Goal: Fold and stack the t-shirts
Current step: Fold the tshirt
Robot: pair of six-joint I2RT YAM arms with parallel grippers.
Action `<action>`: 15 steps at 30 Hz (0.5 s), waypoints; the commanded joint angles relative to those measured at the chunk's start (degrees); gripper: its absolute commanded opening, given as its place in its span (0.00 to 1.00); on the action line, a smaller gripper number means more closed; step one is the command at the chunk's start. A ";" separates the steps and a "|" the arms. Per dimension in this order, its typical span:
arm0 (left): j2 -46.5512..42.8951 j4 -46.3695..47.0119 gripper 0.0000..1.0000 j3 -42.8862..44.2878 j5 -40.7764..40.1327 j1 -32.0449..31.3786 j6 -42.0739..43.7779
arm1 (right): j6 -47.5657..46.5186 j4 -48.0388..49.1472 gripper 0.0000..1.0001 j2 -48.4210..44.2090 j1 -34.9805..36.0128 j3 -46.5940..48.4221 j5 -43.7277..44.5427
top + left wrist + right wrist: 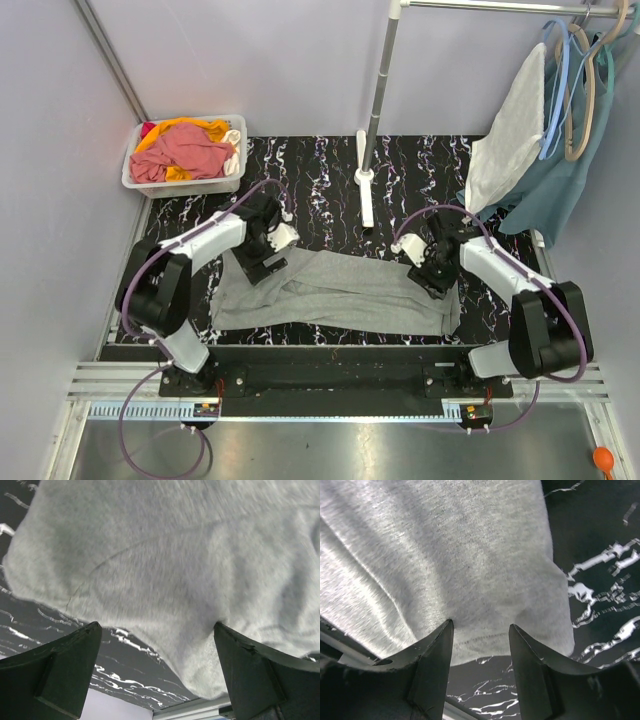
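A grey t-shirt (335, 290) lies spread and creased across the front of the black marbled table (320, 180). My left gripper (262, 262) is open over the shirt's left end; in the left wrist view the grey cloth (165, 565) fills the space above its spread fingers (60, 665). My right gripper (437, 277) is open over the shirt's right end; in the right wrist view the shirt's hem (480, 640) lies between its fingertips (440, 645). Neither gripper holds the cloth.
A clear bin (150, 180) of red, yellow and white shirts stands at the back left. A rack pole (378, 100) with a white base stands mid-back. A white garment (510, 130) and a teal one (560, 180) hang at the right.
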 commanded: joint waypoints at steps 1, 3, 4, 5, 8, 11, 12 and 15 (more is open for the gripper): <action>3.54 3.66 0.99 -0.09 -2.25 -0.31 -1.11 | -2.49 4.70 0.56 3.21 0.52 -0.39 -1.51; 5.38 3.66 0.99 -0.18 -3.04 -0.40 -1.11 | -2.85 4.88 0.56 4.53 0.52 -0.48 -2.04; 5.91 3.75 0.99 -0.27 -3.31 -0.66 -1.20 | -3.37 4.97 0.56 4.80 0.52 -0.92 -2.56; 6.96 3.75 0.99 -0.36 -4.00 -0.75 -1.29 | -3.64 5.06 0.56 5.50 0.61 -1.01 -2.65; 9.42 3.83 0.99 -0.27 -6.11 -1.36 -1.82 | -4.25 5.50 0.56 6.82 1.31 -1.80 -2.83; 11.62 3.84 0.99 0.87 -7.35 -1.72 -1.99 | -4.69 5.59 0.56 8.05 2.80 -2.33 -2.57; 12.15 3.92 0.99 2.00 -7.61 -1.63 -1.91 | -4.69 5.67 0.56 8.32 3.68 -2.50 -2.66; 14.70 4.45 0.99 4.90 -9.72 -1.72 -1.12 | -4.08 5.67 0.56 8.58 5.00 -2.59 -2.74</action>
